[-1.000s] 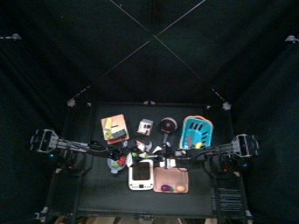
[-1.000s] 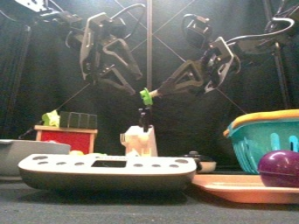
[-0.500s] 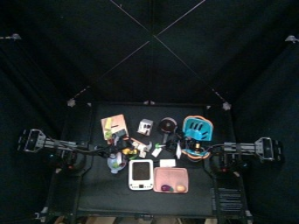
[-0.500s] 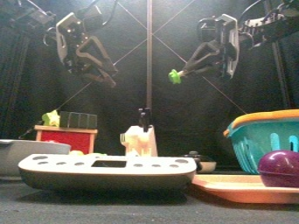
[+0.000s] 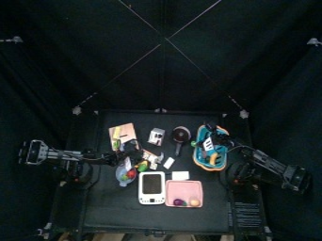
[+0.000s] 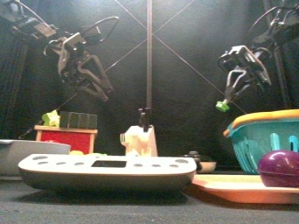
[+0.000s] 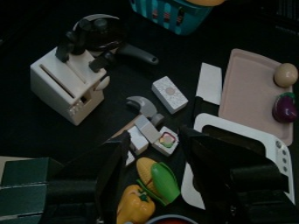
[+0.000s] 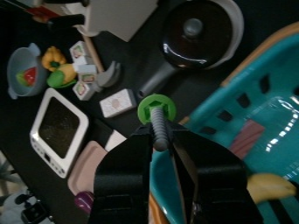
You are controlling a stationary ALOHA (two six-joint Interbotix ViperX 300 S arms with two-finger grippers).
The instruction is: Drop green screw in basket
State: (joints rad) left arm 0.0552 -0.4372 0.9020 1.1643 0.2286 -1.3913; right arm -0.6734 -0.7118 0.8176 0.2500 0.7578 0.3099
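One green screw [image 8: 155, 109], one basket [image 8: 263, 114].

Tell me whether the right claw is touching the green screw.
Touching. The right wrist view shows the right claw clamped on the green screw, its shaft pinched between the jaws, above the basket.

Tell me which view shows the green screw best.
The right wrist view: the green screw fills the centre, pinched in the right claw beside the basket. The front view shows it small, above the basket. The top view hardly resolves it; the left wrist view misses it.
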